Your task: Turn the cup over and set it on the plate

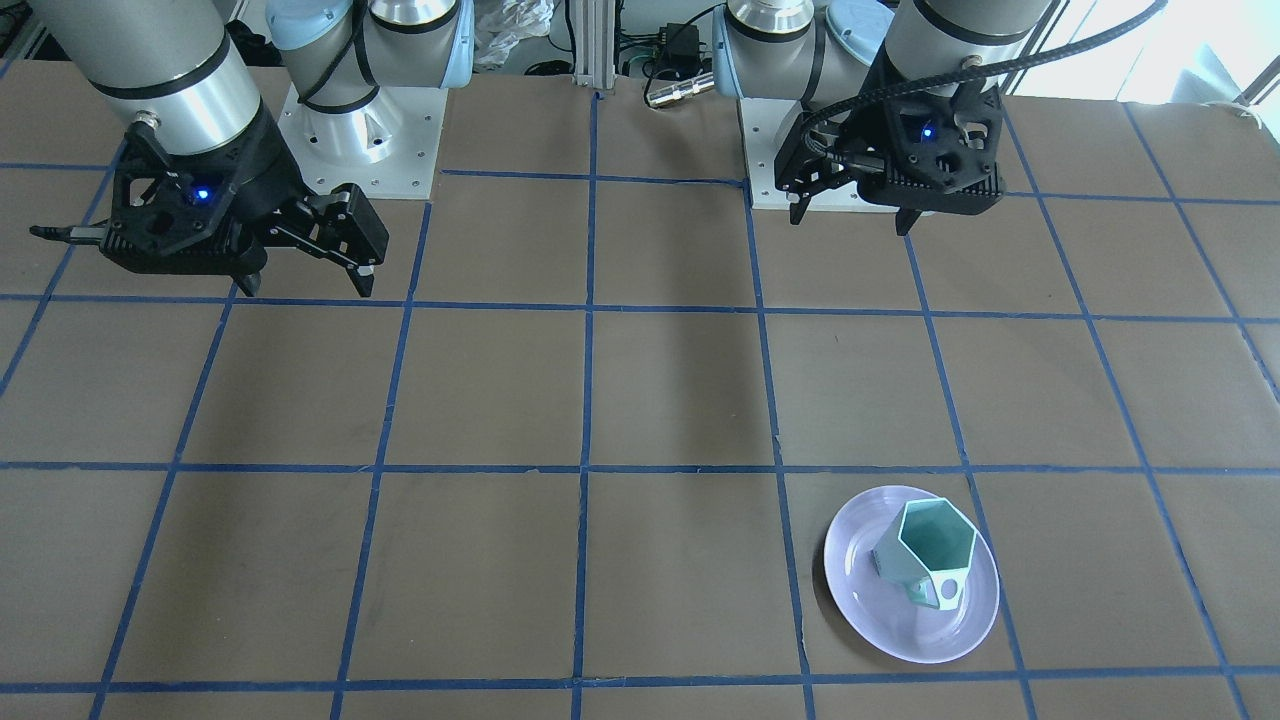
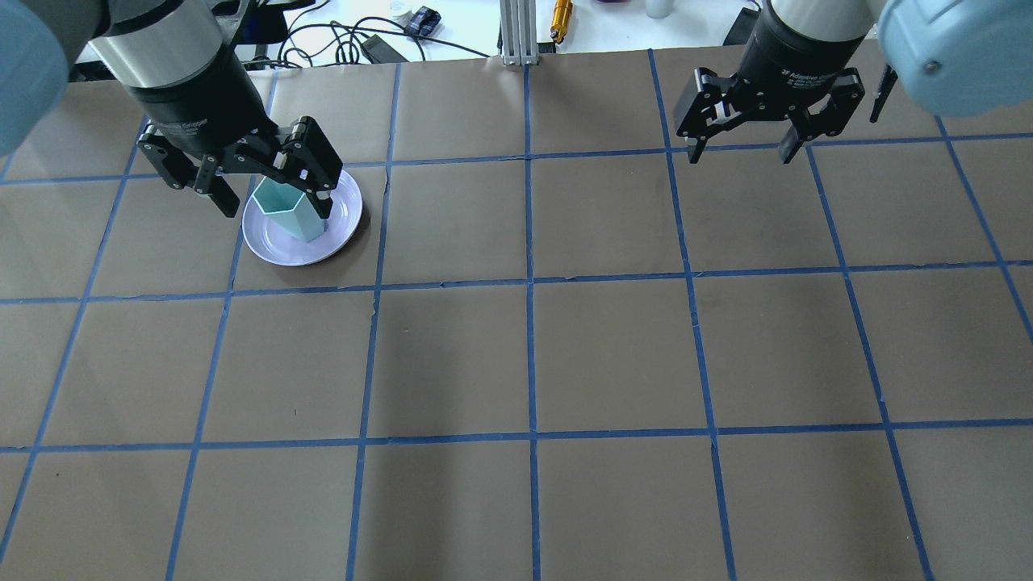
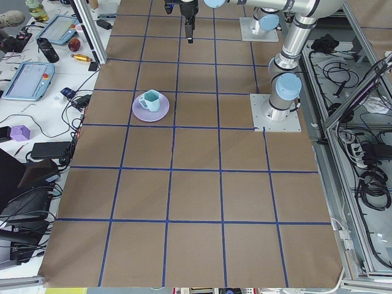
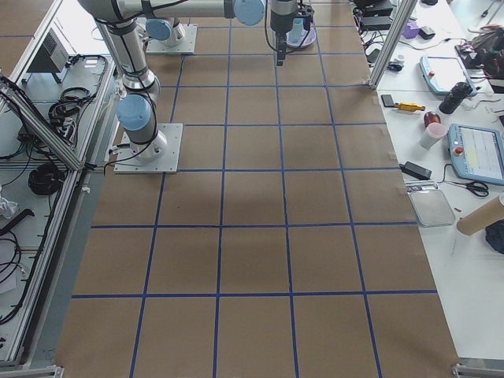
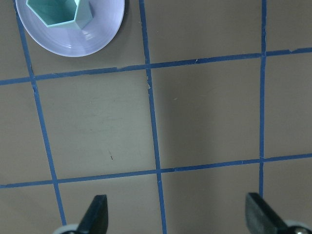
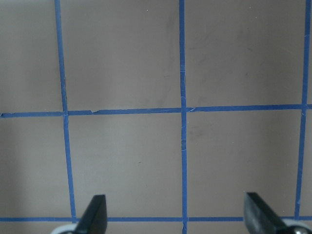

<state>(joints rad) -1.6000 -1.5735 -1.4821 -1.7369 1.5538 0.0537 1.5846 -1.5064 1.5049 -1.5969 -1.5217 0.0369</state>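
Note:
The mint-green cup (image 1: 930,555) stands upright on the lavender plate (image 1: 880,620), mouth up, teal inside showing, handle toward the operators' side. Both also show in the overhead view, the cup (image 2: 286,214) on the plate (image 2: 343,214), and at the top left of the left wrist view, the cup (image 5: 56,12) on the plate (image 5: 92,36). My left gripper (image 1: 850,220) is open and empty, held high near its base, well apart from the cup. It overlaps the cup only in the overhead and right views. My right gripper (image 1: 308,285) is open and empty, high over bare table.
The brown table carries a blue tape grid (image 1: 585,470). The arms' mounting plates (image 1: 360,140) (image 1: 775,190) sit at the robot's edge. An aluminium post (image 2: 516,32) and cables stand at the operators' edge. Tablets and tools (image 3: 27,76) lie on the side bench.

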